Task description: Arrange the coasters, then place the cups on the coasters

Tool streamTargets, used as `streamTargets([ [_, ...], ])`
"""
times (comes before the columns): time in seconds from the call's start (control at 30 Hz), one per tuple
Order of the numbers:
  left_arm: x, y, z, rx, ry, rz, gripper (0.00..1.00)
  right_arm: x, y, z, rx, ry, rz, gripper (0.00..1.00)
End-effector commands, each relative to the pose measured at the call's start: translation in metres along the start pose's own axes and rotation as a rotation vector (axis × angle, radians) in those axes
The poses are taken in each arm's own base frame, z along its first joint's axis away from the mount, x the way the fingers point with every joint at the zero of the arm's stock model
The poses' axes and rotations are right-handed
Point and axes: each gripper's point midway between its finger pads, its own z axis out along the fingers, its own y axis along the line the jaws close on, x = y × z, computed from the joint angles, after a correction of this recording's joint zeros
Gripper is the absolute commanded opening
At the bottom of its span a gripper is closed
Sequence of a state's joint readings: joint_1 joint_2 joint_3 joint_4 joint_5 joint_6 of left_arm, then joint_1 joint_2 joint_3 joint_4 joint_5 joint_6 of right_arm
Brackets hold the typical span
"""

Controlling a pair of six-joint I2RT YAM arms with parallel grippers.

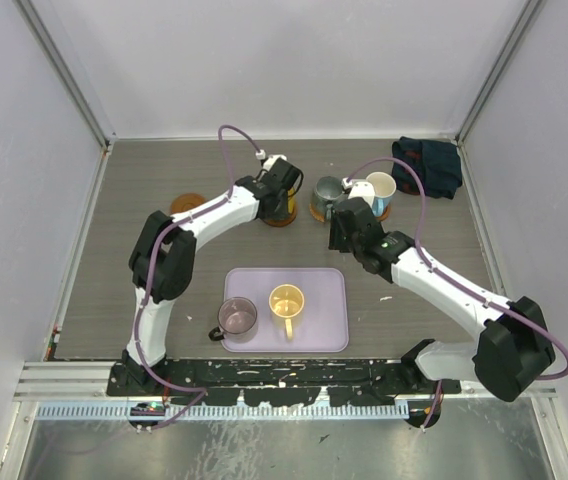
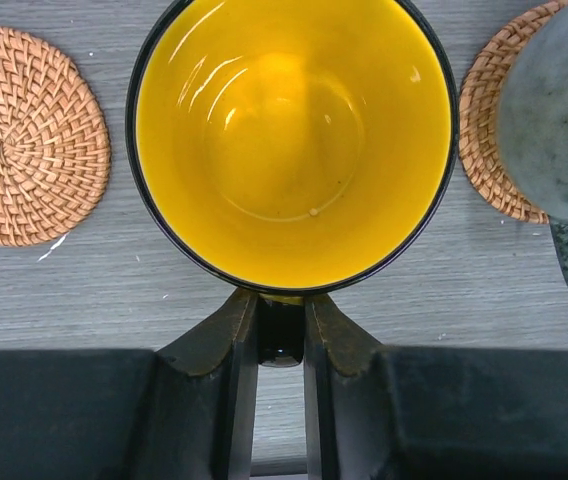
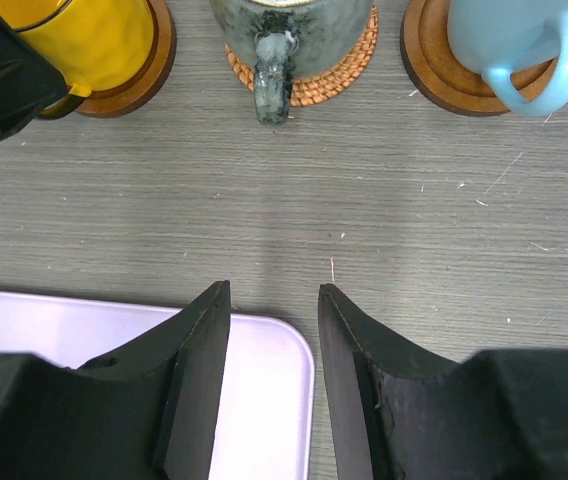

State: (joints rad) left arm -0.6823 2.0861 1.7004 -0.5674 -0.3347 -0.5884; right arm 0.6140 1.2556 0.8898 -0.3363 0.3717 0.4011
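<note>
Yellow cup [image 2: 294, 140] sits right ahead of left gripper [image 2: 281, 300], empty, handle pinched between fingers [image 2: 232, 345] so cup stands upright on wooden coaster [image 3: 154, 70]. Bare woven coaster [image 2: 29, 135] to gripper's left, grey-green cup [image 2: 554, 110] to right. Right gripper [image 3: 274, 287] spread, holding nothing. Tray [image 1: 329, 320] beneath its fingertips holds purple cup [image 1: 236, 317] and cream cup [image 1: 286, 300], both empty.
</note>
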Motion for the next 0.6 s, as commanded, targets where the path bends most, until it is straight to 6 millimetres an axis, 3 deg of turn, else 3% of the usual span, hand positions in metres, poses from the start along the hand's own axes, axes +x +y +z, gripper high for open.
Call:
streamTargets([
  [0.0,-0.0399,-0.0151,-0.0140,0.046,-0.106,-0.051,0.22,-0.0136,0.0068,0.0004,-0.025,-0.046,0.014,0.46],
  [0.43,-0.0424,-0.0106,-0.0204,0.033,-0.118,-0.048,0.26,-0.0116,0.0092,0.0023,-0.035,-0.039,0.016,0.46],
  [0.57,-0.0429,-0.0085,-0.0235,0.028,-0.122,-0.048,0.36,-0.0117,0.0100,0.0022,-0.039,-0.039,0.017,0.46],
])
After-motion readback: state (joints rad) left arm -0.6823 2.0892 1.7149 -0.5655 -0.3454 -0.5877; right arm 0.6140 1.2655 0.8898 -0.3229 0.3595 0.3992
